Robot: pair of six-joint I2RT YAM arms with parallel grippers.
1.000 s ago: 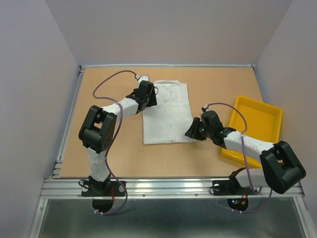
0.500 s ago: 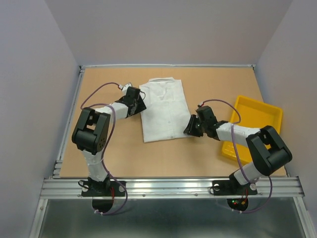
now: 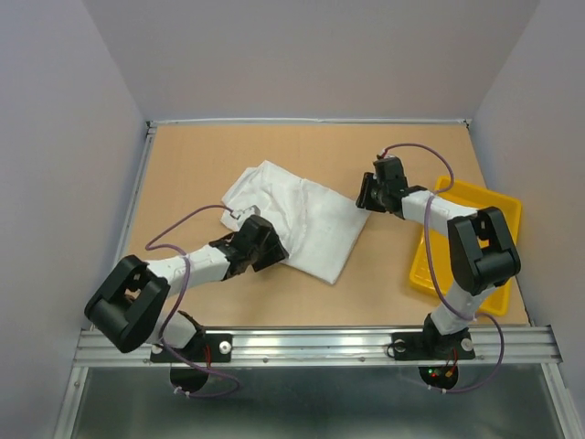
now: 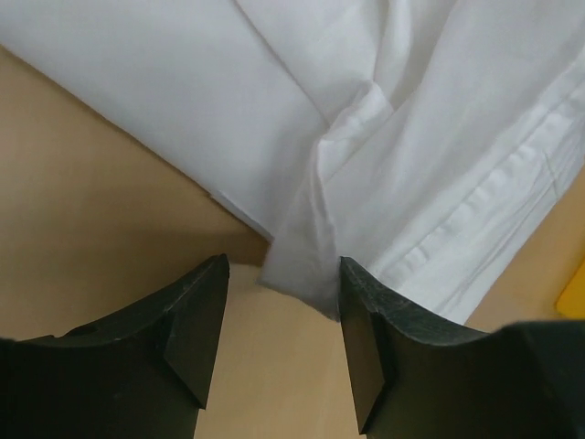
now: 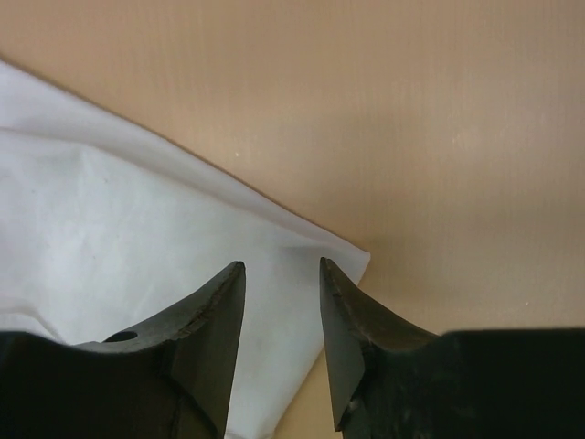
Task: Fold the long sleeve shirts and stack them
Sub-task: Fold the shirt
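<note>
Top view: the long sleeve shirt point(image 3: 302, 215) lies mid-frame on the table point(image 3: 183, 165) as a skewed, rumpled packet. I'd judge the fold only partly done. I see one shirt and no stack, so tidying and stacking remain.

Left wrist view: my left end effector point(image 4: 283, 274) stands open at lower centre, with a hem corner of the shirt between its fingers.

Right wrist view: my right end effector point(image 5: 281, 267) is narrowly open over the shirt's corner, gripping nothing.

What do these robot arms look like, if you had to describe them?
The left arm and right arm have white links between chunky black joints. A thin purple cable loops along each. The left gripper and right gripper each have two dark, tapered fingers.
</note>
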